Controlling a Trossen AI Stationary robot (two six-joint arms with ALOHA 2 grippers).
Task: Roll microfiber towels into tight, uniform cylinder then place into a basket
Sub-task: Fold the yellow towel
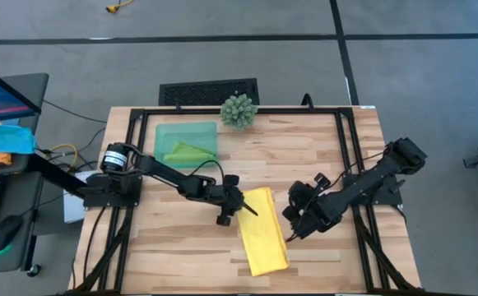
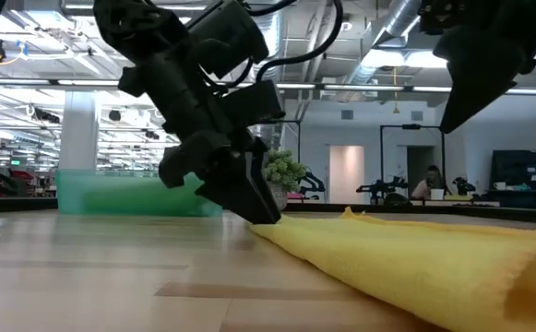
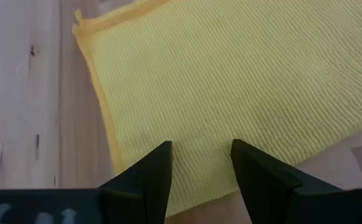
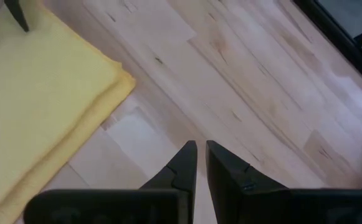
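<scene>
Over at the upper left of the high view sits the teal basket (image 1: 186,131) on the wooden surface (image 1: 321,152), and the green towel (image 1: 191,153) lies bunched inside it, toward its right side. Just right of the basket, at the surface's far edge, there's the spiky green ball plant (image 1: 239,110).

Centre frame now: the left end effector (image 1: 240,207) is down at the top left corner of the yellow towel (image 1: 263,232). From its own wrist view the two dark fingers (image 3: 152,177) stand parted, tips resting on the yellow cloth near one edge with fabric showing between them; nothing is pinched. In the low view the tips meet the towel's end right at the surface.

The yellow towel itself lies folded in a long strip, running from centre down toward the bottom edge of the high view.

On to the right: the right end effector (image 1: 290,233) hovers just beside the towel's right edge, over bare wood. Its fingers (image 4: 182,167) are nearly together, a thin slit between them, holding nothing.
</scene>
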